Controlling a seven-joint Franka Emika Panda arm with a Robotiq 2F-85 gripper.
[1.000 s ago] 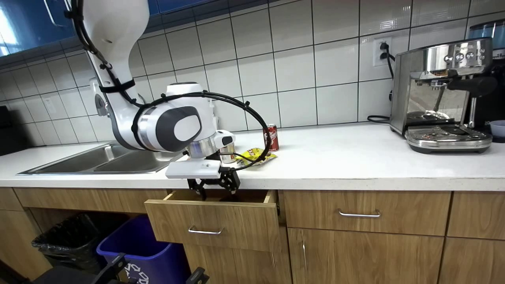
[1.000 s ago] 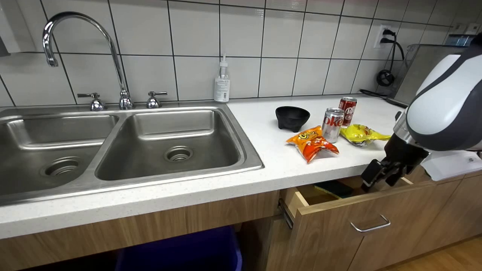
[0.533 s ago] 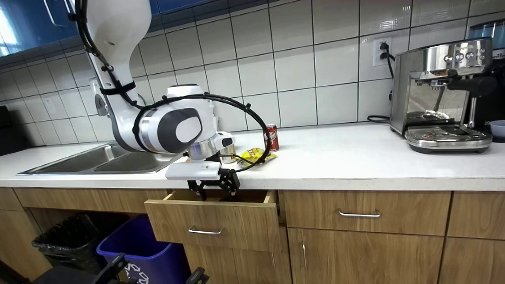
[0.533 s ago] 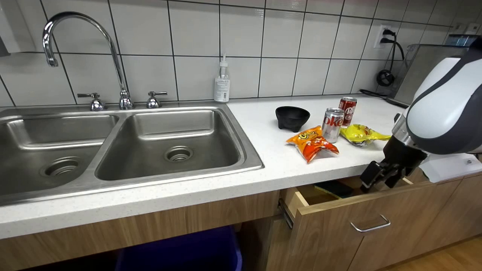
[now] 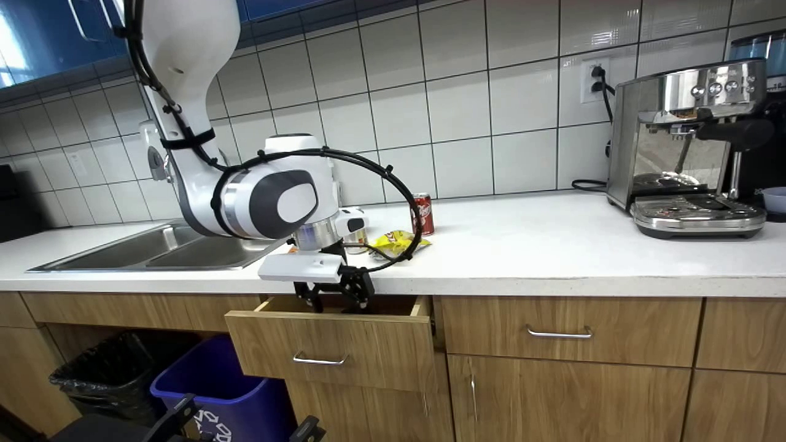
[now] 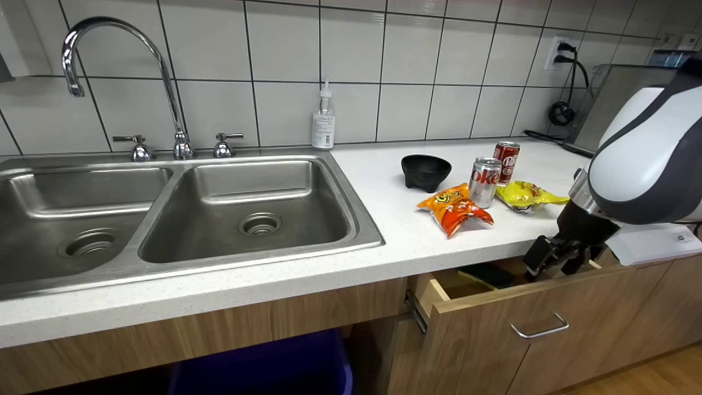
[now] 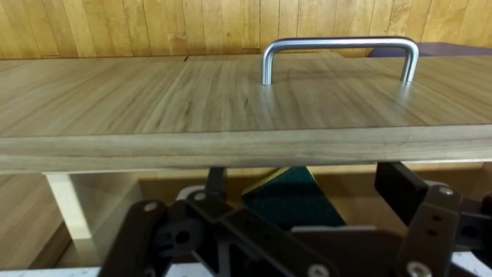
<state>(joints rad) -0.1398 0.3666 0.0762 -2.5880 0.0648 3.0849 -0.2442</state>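
My gripper (image 7: 303,177) is open and empty in the wrist view, with its dark fingers spread wide apart. A dark green sponge with a yellow edge (image 7: 288,200) lies in the open drawer and shows between the fingers. The gripper also shows in both exterior views (image 5: 339,306) (image 6: 551,271), pointing down with its fingertips at the drawer's opening, behind the wooden drawer front (image 5: 328,341). In an exterior view the sponge (image 6: 491,275) lies left of the fingers. In the wrist view the front's top edge (image 7: 246,148) hides the sponge's far corner. Whether the fingertips touch anything I cannot tell.
The counter edge (image 6: 395,269) overhangs the drawer. On the counter are an orange snack bag (image 6: 455,208), a yellow bag (image 6: 529,195), two cans (image 6: 483,184) (image 6: 505,159) and a black bowl (image 6: 425,171). A sink (image 6: 247,208), a coffee machine (image 5: 688,147) and a blue bin (image 5: 227,387) stand around.
The arm has sunk slightly, a little to the right in an exterior view and to the left in the opposite one. The gripper stays open; the drawer and sponge have not moved.
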